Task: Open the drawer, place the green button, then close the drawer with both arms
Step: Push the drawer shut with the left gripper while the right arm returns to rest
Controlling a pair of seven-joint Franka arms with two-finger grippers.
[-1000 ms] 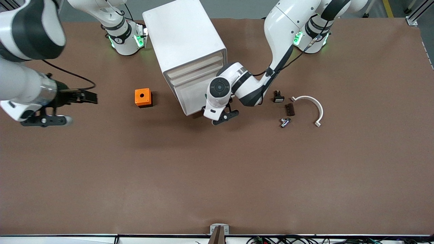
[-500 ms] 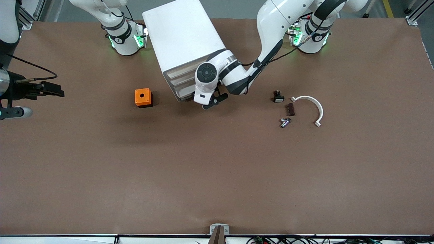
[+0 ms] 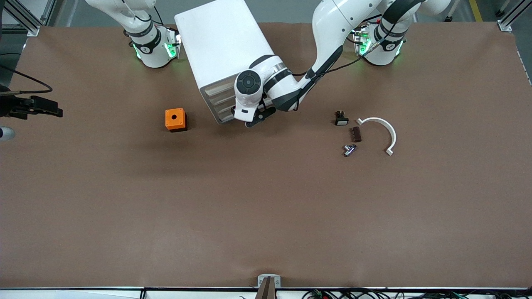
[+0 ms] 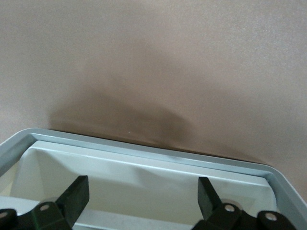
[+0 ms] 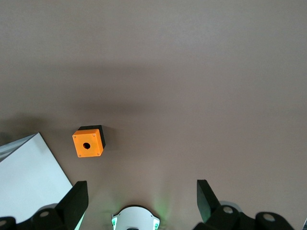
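The white cabinet [image 3: 224, 45] stands between the two arm bases. Its lowest drawer [image 3: 224, 118] sits pushed in, level with the three above it. My left gripper [image 3: 254, 120] is open, low against that drawer's front. In the left wrist view the drawer's white face [image 4: 144, 167] fills the space between my spread left gripper [image 4: 141, 201] fingers. My right gripper [image 3: 33, 110] is open and empty, high over the right arm's end of the table; its wrist view [image 5: 141, 203] looks down from well above. The button is out of view.
An orange cube with a hole [image 3: 175, 119] [image 5: 88, 142] lies beside the cabinet toward the right arm's end. Toward the left arm's end lie a black switch [image 3: 341, 119], a brown block [image 3: 355, 133], a small metal part [image 3: 349, 149] and a white curved piece [image 3: 387, 125].
The left gripper has moved toward the cabinet and the lowest drawer has slid in with it. The right gripper has drawn away toward its end of the table.
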